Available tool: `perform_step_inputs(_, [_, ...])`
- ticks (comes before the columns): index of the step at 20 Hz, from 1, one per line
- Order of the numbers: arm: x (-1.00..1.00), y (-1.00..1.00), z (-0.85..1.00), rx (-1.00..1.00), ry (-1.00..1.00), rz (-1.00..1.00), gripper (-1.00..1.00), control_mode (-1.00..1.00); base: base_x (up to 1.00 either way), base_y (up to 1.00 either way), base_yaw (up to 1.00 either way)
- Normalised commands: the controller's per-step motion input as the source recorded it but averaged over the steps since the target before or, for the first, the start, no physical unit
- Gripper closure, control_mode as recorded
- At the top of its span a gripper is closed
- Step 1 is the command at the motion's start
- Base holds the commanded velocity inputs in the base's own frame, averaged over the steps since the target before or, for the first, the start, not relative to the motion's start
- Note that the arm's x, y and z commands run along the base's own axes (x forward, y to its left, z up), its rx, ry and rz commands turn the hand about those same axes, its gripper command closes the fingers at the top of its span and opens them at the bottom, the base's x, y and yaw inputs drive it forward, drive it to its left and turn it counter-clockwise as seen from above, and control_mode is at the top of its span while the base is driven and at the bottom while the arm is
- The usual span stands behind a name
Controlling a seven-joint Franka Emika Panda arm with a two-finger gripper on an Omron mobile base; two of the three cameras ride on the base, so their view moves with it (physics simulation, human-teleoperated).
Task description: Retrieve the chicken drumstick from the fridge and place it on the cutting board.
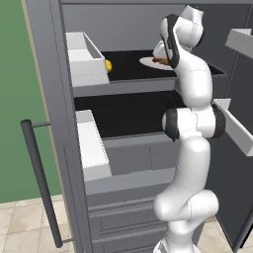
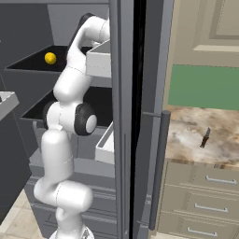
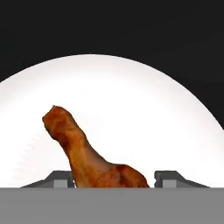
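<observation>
The chicken drumstick (image 3: 87,153) lies on a white plate (image 3: 144,113) on the fridge's upper black shelf (image 1: 128,62). Its thin end points up and left in the hand view, and its thick end sits between my fingertips. My gripper (image 3: 116,177) is open, one finger (image 3: 59,177) on each side of the thick end; the left one is close against the meat, the right one a little apart. In the left base view the drumstick (image 1: 159,60) and plate (image 1: 148,62) peek out beside my arm. The fridge (image 1: 128,153) stands open. The cutting board is out of view.
A small yellow round fruit (image 1: 107,65) (image 2: 50,58) sits at the shelf's left. White door bins (image 1: 86,59) (image 2: 99,60) flank my arm on both open doors. Long dark bar handles (image 1: 42,183) (image 2: 158,172) stand out from the doors. A marble counter (image 2: 191,135) lies to the right.
</observation>
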Motion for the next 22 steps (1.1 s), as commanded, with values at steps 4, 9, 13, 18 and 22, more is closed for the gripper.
perform_step_inputs(4, [-0.02,0.03,0.00,-0.02,-0.04,0.01,1.00,-1.00,0.00,0.00,0.00])
perform_step_inputs(9, [0.00,0.00,-0.06,-0.09,-0.15,-0.04,1.00,-1.00,0.00,0.00,0.00])
perform_step_inputs(13, [0.11,0.00,-0.36,-0.03,-0.20,-0.06,1.00,-1.00,0.00,0.00,0.00])
perform_step_inputs(18, [0.20,0.02,-0.04,0.00,-0.06,-0.13,1.00,-1.00,0.00,0.00,0.00])
perform_step_inputs(22, [0.01,0.00,0.13,0.00,-0.09,-0.21,1.00,-1.00,0.00,0.00,0.00])
